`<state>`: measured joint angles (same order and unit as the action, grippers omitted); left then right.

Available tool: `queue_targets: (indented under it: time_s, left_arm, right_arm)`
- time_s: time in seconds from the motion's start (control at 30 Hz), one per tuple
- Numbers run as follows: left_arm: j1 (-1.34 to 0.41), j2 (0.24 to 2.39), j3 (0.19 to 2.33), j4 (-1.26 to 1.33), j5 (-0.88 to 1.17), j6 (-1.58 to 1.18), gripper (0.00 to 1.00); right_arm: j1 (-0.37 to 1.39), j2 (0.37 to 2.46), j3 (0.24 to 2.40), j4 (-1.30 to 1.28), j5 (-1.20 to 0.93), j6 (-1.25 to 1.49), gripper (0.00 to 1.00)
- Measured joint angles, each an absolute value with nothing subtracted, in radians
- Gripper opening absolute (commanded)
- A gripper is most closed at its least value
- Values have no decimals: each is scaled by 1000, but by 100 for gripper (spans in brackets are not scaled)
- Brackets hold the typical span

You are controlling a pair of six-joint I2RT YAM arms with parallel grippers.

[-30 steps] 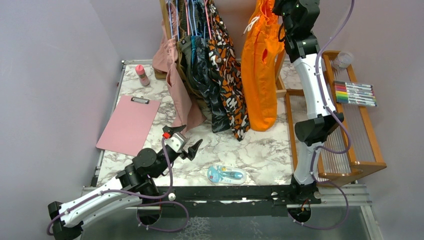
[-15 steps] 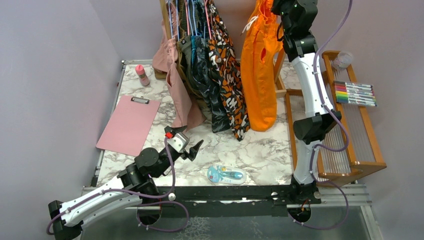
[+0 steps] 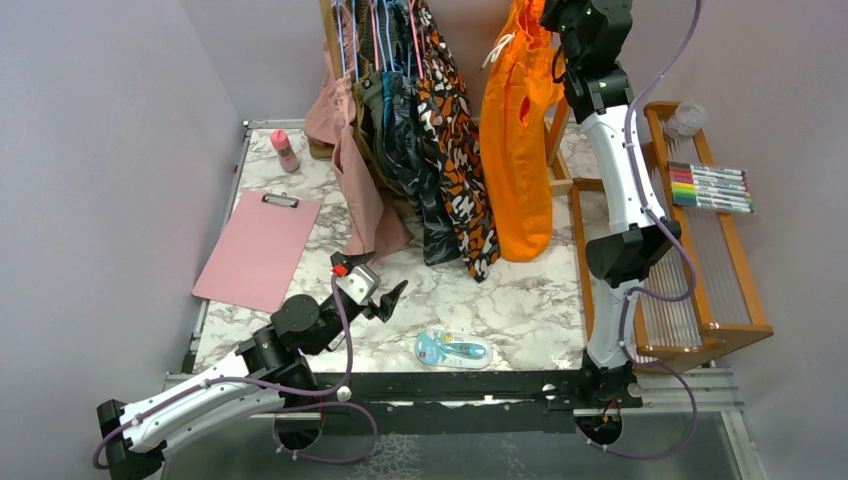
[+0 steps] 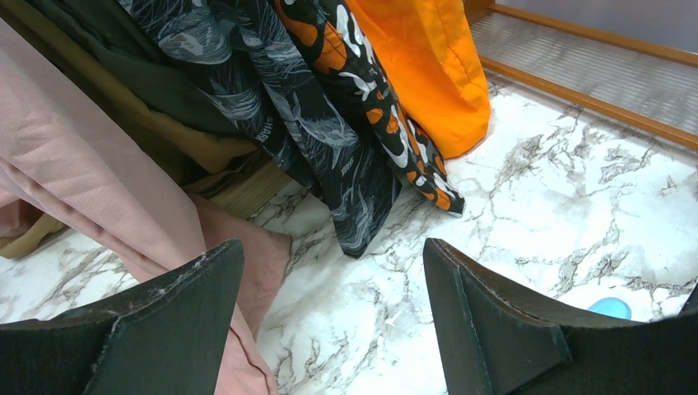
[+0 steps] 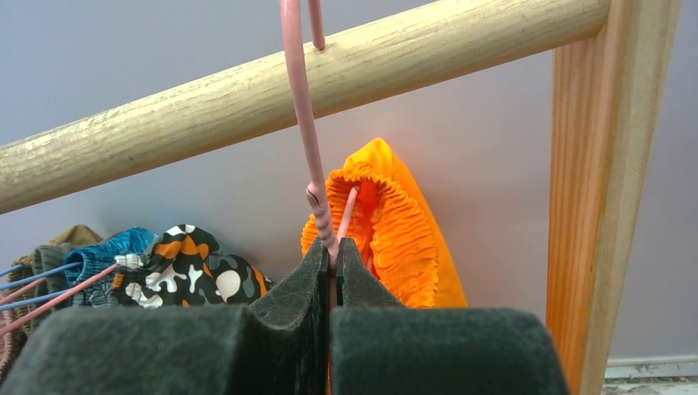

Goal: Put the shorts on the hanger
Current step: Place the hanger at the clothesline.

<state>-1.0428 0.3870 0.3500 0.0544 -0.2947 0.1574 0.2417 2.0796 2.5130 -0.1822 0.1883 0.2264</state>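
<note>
At 7 o'clock on the marble-veined worktop (image 3: 520, 300), my left gripper (image 4: 333, 255) sits low with its dark, felt-faced jaws spread wide and empty. It has barely moved in the last second, so it plays no part right now.

Moving right along the round wooden rail (image 5: 206, 115), I see the dusty pink garment (image 3: 358, 190) and then the blotch-patterned garment (image 3: 452, 150), both hanging limp in soft folds.

At 12 to 1 o'clock the shorts (image 3: 518, 150) hang full length. They are smooth, bright orange cloth with a ruffled elastic waistband at the top, and their hem is close to the worktop. They are already draped on the hanger (image 5: 309, 148), a thin, glossy pink wire with a twisted neck.

My right gripper (image 5: 333, 247) has its jaws pinched shut on that neck. Over the past second it has crept slightly down and to the left, taking the shorts' top with it. The hook now crosses the rail. I judge the hanging nearly done, with only settling the hook and letting go remaining.
</note>
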Motion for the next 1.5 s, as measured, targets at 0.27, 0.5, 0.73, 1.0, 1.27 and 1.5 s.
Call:
queue_targets:
  time_s: [0.27, 0.5, 0.73, 1.0, 1.27, 1.5]
  left_arm:
    - [-1043, 387, 350, 56, -284, 157, 82]
    - [-1043, 381, 350, 58, -277, 158, 82]
    - [-1043, 374, 350, 59, -277, 158, 82]
    - [-1043, 379, 350, 59, -277, 159, 82]
    - [-1040, 390, 350, 59, -277, 162, 82]
    - [-1031, 405, 350, 60, -277, 163, 82]
  right_arm:
    - [242, 2075, 2494, -180, 186, 235, 3]
    - [242, 2064, 2476, -180, 186, 236, 1]
    - [242, 2064, 2485, -179, 178, 244, 1]
    - [241, 2070, 2532, -182, 140, 287, 1]
    - [241, 2109, 2565, -179, 124, 303, 1]
    - [241, 2153, 2585, -156, 114, 318, 1]
